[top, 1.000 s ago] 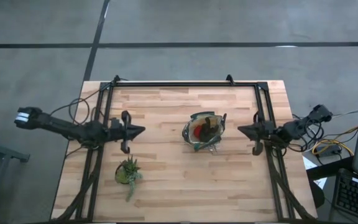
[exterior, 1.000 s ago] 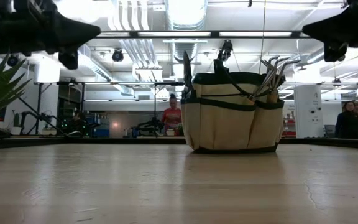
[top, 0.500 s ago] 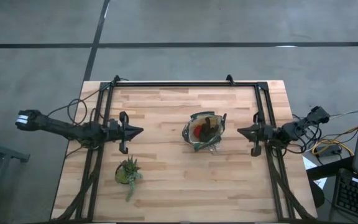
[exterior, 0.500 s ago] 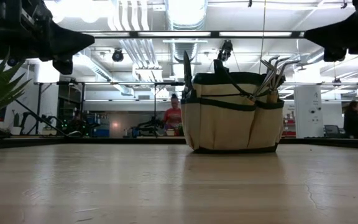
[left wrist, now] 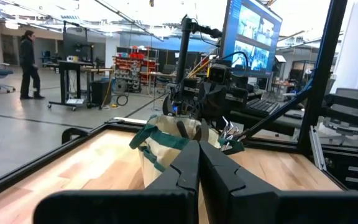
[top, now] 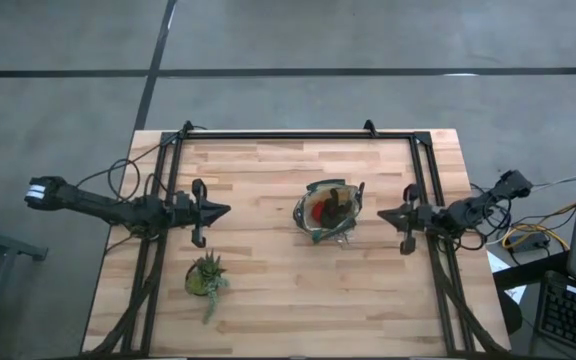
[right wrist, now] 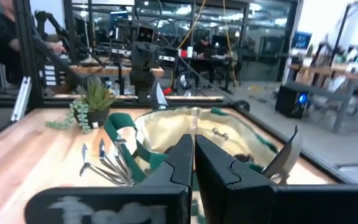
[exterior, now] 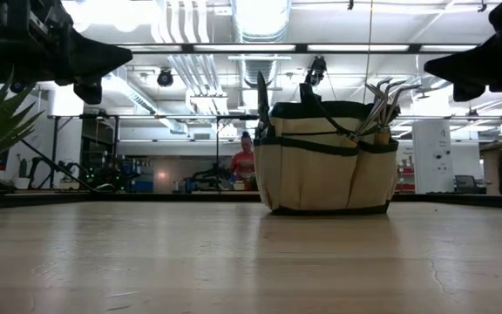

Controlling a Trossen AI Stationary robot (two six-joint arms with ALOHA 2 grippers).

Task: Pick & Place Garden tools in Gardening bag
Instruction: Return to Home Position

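Tools sit in bag — homing step. Left end effector and right end effector clenched, empty. Next — park the 2 arms.

Light butcher-block worktop inside a black tube frame, on grey concrete floor crossed by dark seam lines; a keyboard and a tangle of yellow cable sit just off its right edge. Beyond it: open lab hall, exposed ducting and bright strip lights overhead, benches loaded with gear, one big lit monitor. One person in a red top at a far bench, another in dark clothes standing on the open floor.
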